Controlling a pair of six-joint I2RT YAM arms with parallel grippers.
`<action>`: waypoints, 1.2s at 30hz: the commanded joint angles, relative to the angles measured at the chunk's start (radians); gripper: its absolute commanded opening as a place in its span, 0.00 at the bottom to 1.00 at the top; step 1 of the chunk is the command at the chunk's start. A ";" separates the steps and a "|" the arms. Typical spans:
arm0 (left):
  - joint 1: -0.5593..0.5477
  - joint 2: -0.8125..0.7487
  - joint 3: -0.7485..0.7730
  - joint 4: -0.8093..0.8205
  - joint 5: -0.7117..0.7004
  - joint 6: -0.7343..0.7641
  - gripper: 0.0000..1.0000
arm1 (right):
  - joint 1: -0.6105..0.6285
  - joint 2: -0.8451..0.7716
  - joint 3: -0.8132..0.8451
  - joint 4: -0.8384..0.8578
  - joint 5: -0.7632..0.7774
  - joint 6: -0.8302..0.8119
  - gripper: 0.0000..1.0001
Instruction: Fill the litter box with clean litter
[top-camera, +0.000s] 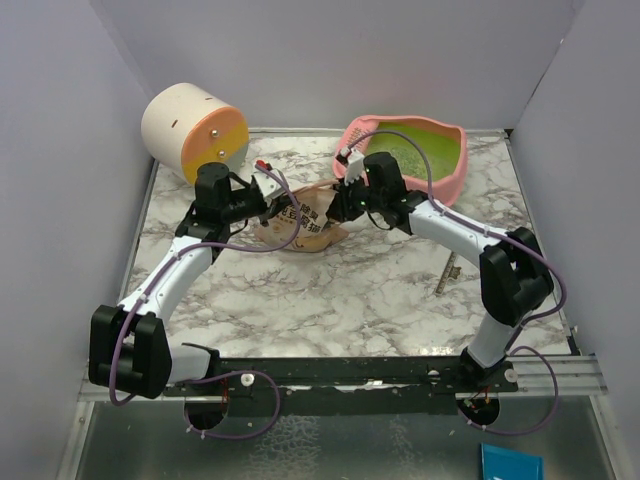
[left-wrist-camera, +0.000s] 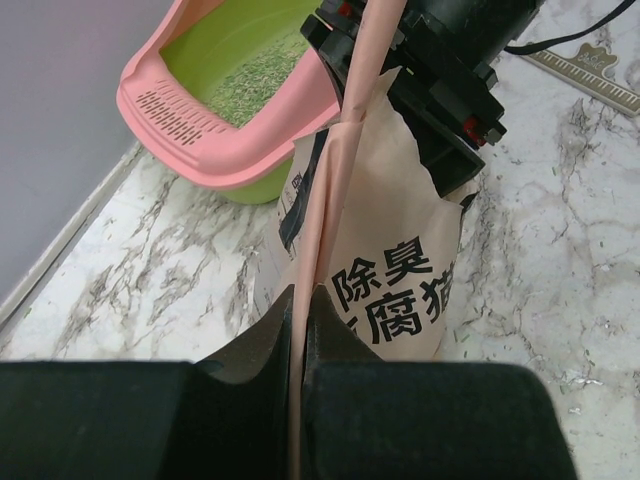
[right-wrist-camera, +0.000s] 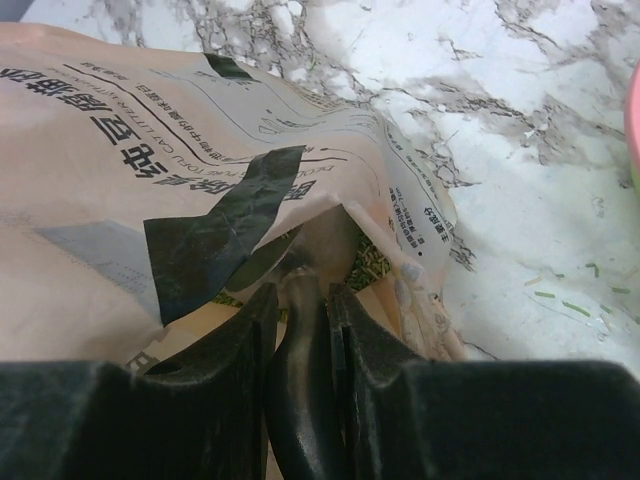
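The litter box (top-camera: 452, 182), pink-rimmed with a lime-green basin, stands at the back right and holds a layer of clean litter (top-camera: 410, 152). It also shows in the left wrist view (left-wrist-camera: 190, 120) with the litter (left-wrist-camera: 255, 75) in it. The beige printed bag (top-camera: 300, 228) sits mid-table between both grippers. My left gripper (left-wrist-camera: 303, 292) is shut on the bag's upper edge (left-wrist-camera: 335, 190). My right gripper (right-wrist-camera: 303, 290) is shut on the grey metal scoop's handle (right-wrist-camera: 300, 390). The scoop's head reaches into the bag's open mouth (right-wrist-camera: 330, 225), where green granules (right-wrist-camera: 368, 260) show.
A cream-and-orange cylinder (top-camera: 195, 130) lies at the back left. A thin patterned strip (top-camera: 447, 272) lies on the marble right of centre. Stray granules (right-wrist-camera: 570, 305) dot the table near the bag. Grey walls close in on three sides.
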 joint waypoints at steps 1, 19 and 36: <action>-0.025 -0.006 0.004 0.102 0.039 -0.033 0.00 | 0.024 0.039 -0.083 0.124 -0.111 0.103 0.01; -0.028 0.000 -0.011 0.130 -0.003 -0.035 0.00 | -0.025 0.032 -0.341 0.777 -0.271 0.544 0.01; -0.029 -0.019 -0.025 0.134 -0.041 -0.017 0.00 | -0.119 0.032 -0.466 1.164 -0.330 0.783 0.01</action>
